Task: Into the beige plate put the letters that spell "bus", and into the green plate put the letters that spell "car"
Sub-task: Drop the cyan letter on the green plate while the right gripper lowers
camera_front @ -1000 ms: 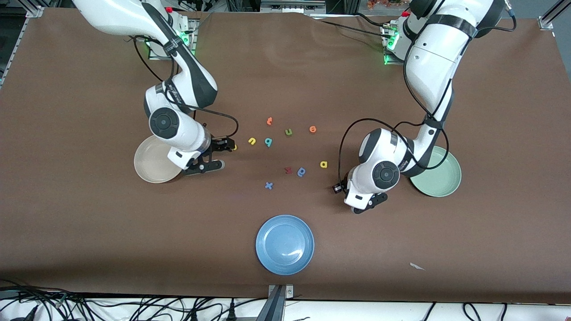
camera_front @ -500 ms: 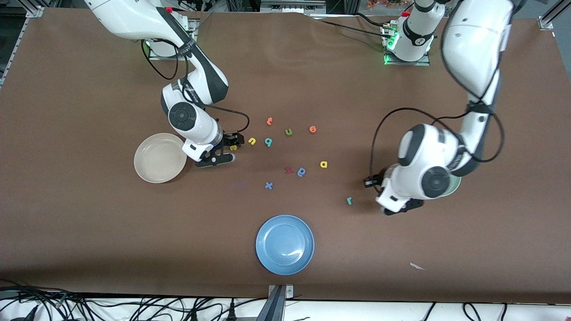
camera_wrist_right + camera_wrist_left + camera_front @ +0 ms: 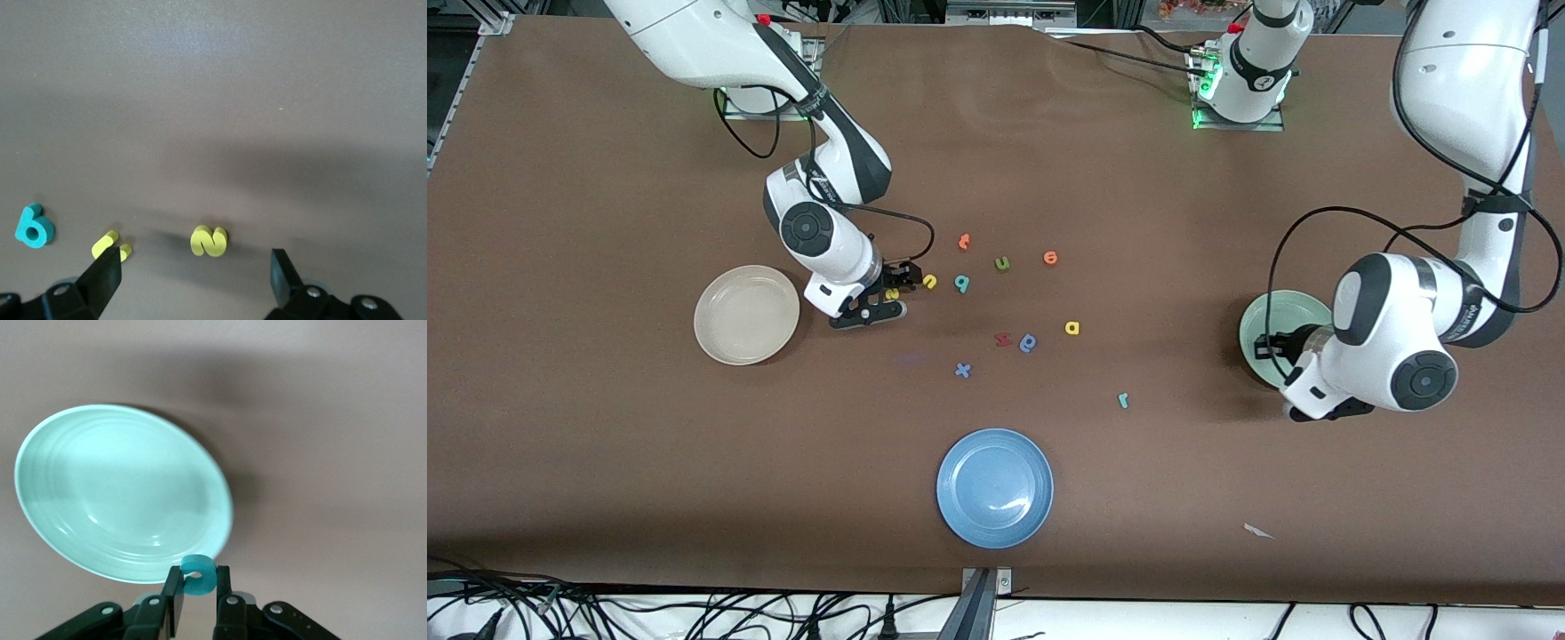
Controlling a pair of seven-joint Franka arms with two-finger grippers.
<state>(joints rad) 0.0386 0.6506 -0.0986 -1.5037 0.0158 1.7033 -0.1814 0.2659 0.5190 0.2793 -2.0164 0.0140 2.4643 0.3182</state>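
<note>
So far neither the beige plate (image 3: 746, 315) nor the green plate (image 3: 1272, 322) is loaded. A teal c (image 3: 197, 575) is pinched by the left gripper (image 3: 198, 600) over the green rim. The wide-open right gripper (image 3: 193, 273) is poised over the yellow s (image 3: 209, 241); u (image 3: 929, 281), b (image 3: 961, 283), a (image 3: 1072, 328) and r (image 3: 1123, 400) are left on the table.

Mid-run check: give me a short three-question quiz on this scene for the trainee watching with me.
1. True or false: the beige plate has no letters in it.
2. What is the left gripper holding over the green plate? A) teal c B) yellow a C) nothing
3. Fill in: the right gripper hangs open over the yellow ___.

Key: 1 true; 2 A; 3 s, the yellow s.
</note>
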